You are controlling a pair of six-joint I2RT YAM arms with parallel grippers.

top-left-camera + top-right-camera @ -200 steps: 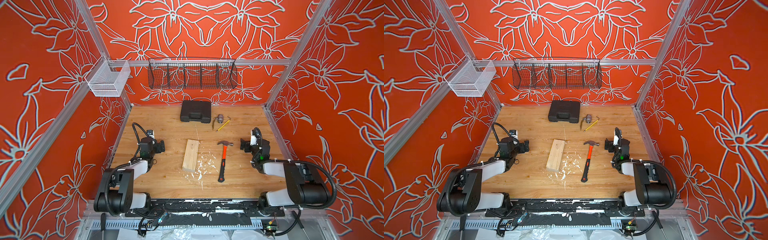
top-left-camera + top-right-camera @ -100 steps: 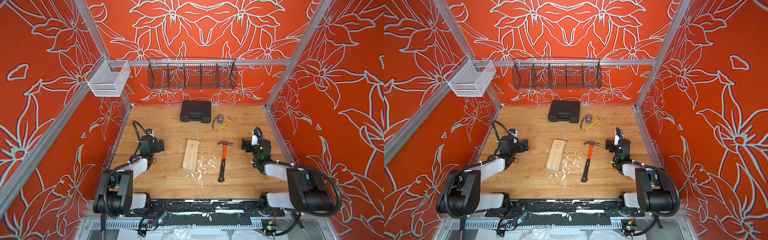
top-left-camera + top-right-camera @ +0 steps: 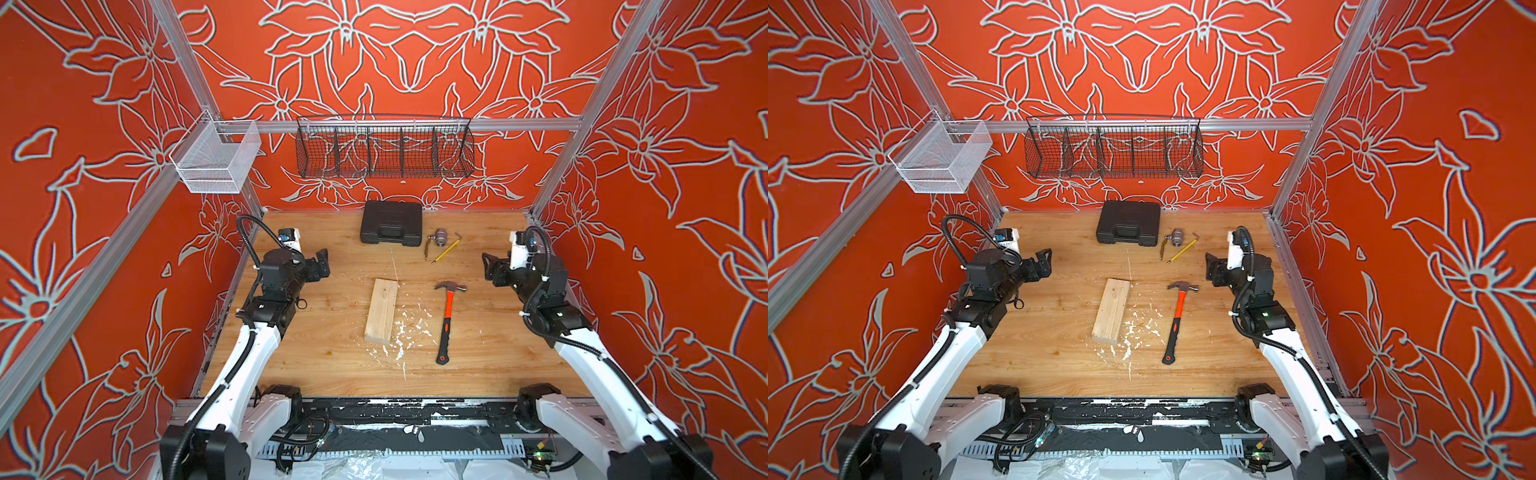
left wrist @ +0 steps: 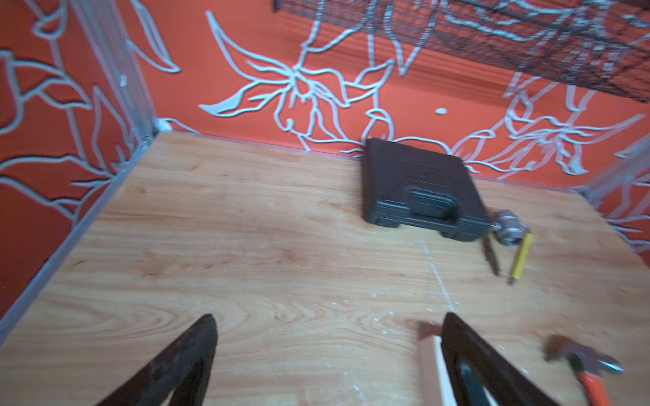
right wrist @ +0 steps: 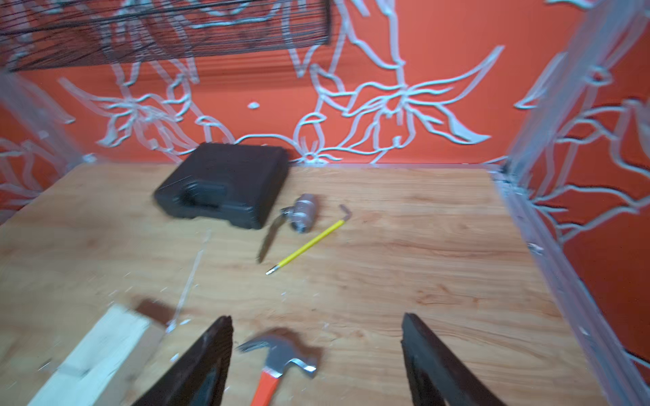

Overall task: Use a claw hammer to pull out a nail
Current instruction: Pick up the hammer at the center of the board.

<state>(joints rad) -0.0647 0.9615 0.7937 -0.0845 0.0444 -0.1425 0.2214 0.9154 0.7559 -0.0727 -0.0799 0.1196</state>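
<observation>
The left arm [image 3: 254, 353] and right arm [image 3: 590, 353] wear white shells between black joints. Ribbed black cables [image 3: 248, 217] loop along them, cinched by white ties. The left gripper [image 4: 329, 316] has black wedge-shaped fingers [image 4: 183, 362].

Two high eyes are looking down; two wrist cameras are looking over the bench [image 3: 316, 365].
Both top views are looking down from above the robot's base, facing the back wall from far off, taking in the whole bench, both arms and the wire basket [image 3: 384, 151], and sharing nearly everything. The left wrist camera is sitting well above the boards, facing the back wall past the left arm's jaws. The right wrist camera is looking likewise past the right arm's jaws. Both wrist views are sharing the black case [image 4: 418, 189], the yellow pencil [image 4: 522, 258], the head of the claw hammer [image 4: 580, 358] and an end of the wooden block [image 4: 427, 367].
</observation>
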